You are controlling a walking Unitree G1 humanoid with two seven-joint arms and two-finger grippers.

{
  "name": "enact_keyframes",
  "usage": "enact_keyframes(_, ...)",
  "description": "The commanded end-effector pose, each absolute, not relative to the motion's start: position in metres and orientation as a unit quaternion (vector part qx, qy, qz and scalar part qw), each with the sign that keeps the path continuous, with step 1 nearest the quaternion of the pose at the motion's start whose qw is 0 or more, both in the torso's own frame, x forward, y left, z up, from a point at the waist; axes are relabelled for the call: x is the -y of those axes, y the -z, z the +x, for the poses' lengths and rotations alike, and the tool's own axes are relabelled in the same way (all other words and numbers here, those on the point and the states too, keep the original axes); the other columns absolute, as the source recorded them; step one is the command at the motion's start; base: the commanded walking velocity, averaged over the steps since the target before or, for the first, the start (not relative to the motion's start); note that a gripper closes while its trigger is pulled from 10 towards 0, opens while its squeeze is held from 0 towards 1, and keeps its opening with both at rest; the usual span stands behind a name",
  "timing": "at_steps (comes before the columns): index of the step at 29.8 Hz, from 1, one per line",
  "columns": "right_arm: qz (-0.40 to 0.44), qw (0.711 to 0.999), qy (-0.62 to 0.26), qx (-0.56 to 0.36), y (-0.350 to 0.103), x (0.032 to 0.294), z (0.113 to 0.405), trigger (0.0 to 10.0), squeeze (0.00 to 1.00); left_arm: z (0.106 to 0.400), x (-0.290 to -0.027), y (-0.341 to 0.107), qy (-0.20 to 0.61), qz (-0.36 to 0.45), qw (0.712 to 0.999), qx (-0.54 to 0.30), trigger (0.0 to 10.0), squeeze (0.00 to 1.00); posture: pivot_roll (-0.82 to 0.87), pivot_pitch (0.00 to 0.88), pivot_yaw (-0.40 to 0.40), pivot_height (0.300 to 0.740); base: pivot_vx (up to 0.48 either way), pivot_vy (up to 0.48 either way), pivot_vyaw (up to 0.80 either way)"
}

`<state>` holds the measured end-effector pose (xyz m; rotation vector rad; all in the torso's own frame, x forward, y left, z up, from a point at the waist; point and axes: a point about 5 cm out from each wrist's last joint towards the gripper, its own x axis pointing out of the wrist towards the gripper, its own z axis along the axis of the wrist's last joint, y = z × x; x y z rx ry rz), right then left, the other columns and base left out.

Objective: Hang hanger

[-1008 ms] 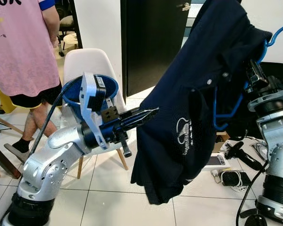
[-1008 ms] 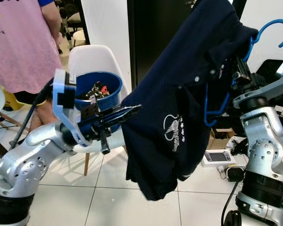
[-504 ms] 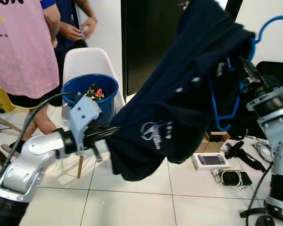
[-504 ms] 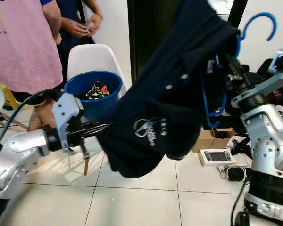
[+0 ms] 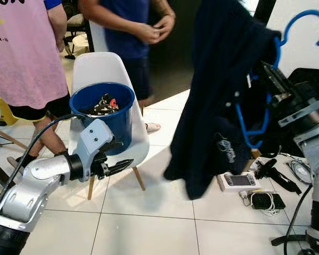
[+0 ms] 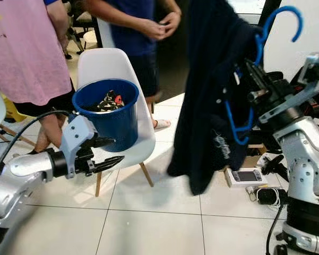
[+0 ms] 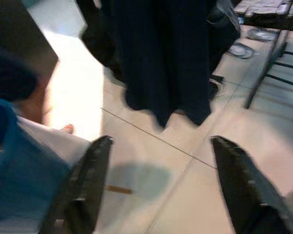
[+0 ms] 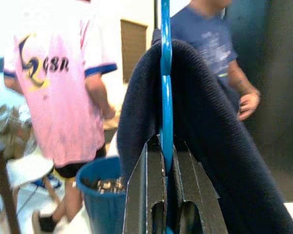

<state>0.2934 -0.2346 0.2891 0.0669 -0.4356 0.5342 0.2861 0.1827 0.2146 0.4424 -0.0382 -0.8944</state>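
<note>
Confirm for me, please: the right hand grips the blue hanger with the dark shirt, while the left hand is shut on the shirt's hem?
Not quite. The right hand does grip the blue hanger with the dark shirt, but the left hand is open and apart from the shirt, as the left wrist view shows.

A white-tiled floor (image 5: 149,223) runs back to a white wall (image 5: 300,40) on the right and a dark doorway behind, with a white chair (image 5: 103,74) carrying a blue bucket (image 5: 109,114) on the left and one person standing far left and another behind the chair.
</note>
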Motion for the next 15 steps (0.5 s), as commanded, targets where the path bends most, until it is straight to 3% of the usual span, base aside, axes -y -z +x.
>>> enact_keyframes(1,-0.014,0.928,-0.291,0.232,-0.296,0.228,0.287,10.0,0.0,0.286,-0.189,-0.238,0.426,0.224,0.875,0.053,10.0,1.0,-0.02,0.026,-0.031,0.74,0.0,0.0,0.0)
enact_keyframes(7,-0.077,0.922,-0.328,0.19,-0.283,0.226,0.285,10.0,0.0,0.283,-0.196,-0.293,0.429,0.217,0.865,0.144,10.0,1.0,-0.02,0.023,-0.034,0.74,0.0,0.0,0.0)
enact_keyframes(9,-0.133,0.902,-0.384,0.145,-0.272,0.218,0.282,10.0,0.0,0.27,-0.193,-0.339,0.48,0.223,0.823,0.207,10.0,1.0,-0.02,0.017,-0.033,0.74,0.0,0.0,0.0)
enact_keyframes(15,-0.171,0.863,-0.464,0.099,-0.258,0.199,0.275,10.0,0.0,0.264,-0.188,-0.361,0.535,0.257,0.775,0.217,10.0,1.0,-0.01,0.01,-0.031,0.74,0.0,0.0,0.0)
